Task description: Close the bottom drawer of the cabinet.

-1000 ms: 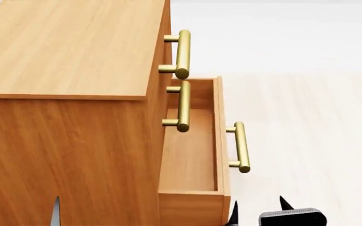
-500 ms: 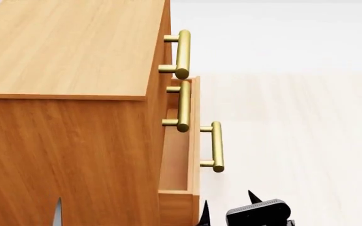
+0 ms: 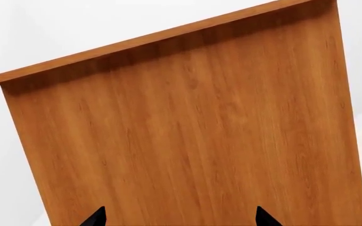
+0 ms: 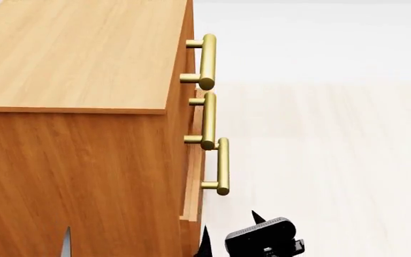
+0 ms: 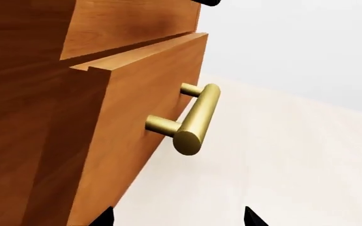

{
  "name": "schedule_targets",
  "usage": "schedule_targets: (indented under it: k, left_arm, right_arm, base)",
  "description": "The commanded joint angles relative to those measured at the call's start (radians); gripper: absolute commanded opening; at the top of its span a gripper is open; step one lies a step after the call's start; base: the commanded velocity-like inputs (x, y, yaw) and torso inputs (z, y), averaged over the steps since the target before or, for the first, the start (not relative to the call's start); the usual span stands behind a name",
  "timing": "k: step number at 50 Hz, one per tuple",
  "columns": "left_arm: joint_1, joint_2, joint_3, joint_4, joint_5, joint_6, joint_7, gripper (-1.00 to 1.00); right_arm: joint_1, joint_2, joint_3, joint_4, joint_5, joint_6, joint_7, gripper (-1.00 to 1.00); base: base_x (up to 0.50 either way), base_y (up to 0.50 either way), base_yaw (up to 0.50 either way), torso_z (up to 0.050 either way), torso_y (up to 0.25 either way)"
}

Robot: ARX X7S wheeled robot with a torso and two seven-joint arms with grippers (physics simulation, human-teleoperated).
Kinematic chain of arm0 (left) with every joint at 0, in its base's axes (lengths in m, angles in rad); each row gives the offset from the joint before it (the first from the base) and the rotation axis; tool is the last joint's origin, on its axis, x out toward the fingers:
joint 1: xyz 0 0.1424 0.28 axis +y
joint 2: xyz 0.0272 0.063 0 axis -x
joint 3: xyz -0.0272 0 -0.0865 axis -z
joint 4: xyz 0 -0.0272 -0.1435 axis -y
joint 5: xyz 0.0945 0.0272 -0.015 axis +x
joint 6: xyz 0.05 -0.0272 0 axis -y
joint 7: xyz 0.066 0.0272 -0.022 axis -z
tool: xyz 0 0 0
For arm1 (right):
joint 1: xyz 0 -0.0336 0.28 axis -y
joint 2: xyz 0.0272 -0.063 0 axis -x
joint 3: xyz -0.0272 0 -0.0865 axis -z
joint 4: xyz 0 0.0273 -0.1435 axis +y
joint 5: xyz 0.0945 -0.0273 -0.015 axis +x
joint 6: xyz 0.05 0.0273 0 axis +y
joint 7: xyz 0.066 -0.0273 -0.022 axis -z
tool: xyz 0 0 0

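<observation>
Pale wood-plank floor [image 4: 334, 150] stretches right of the cabinet [image 4: 77, 107] toward a plain white backdrop. Compared with half a second ago, the bottom drawer [image 4: 193, 182] sits nearly flush, only a thin sliver showing, its brass handle [image 4: 222, 166] closer to the cabinet front. The right end effector [image 4: 228, 227], fingers spread, has followed leftward at the drawer's near corner; the left end effector [image 3: 177, 217], also spread, faces the cabinet's side panel.

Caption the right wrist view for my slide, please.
Bottom drawer, brass handle facing out, nearly flush with the cabinet.
</observation>
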Motion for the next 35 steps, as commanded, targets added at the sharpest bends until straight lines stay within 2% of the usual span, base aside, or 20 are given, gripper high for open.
schedule_targets:
  k: [1,12,35]
  left_arm:
    - [0.0,-0.003,0.003,-0.001,-0.002,0.003,-0.004,1.0]
    - [-0.003,-0.005,0.007,-0.006,-0.003,0.005,-0.007,1.0]
    - [-0.004,-0.008,0.021,-0.009,0.001,0.004,-0.014,1.0]
  right_arm:
    - [0.007,-0.028,-0.058,-0.014,-0.018,0.007,-0.011,1.0]
    - [-0.001,-0.04,-0.11,-0.022,-0.03,0.0,-0.014,1.0]
    - [-0.045,0.034,-0.179,-0.321,0.033,0.14,-0.15,1.0]
  base:
    - [0.0,0.0,0.0,0.0,0.0]
    - [0.0,0.0,0.0,0.0,0.0]
    - [0.0,0.0,0.0,0.0,0.0]
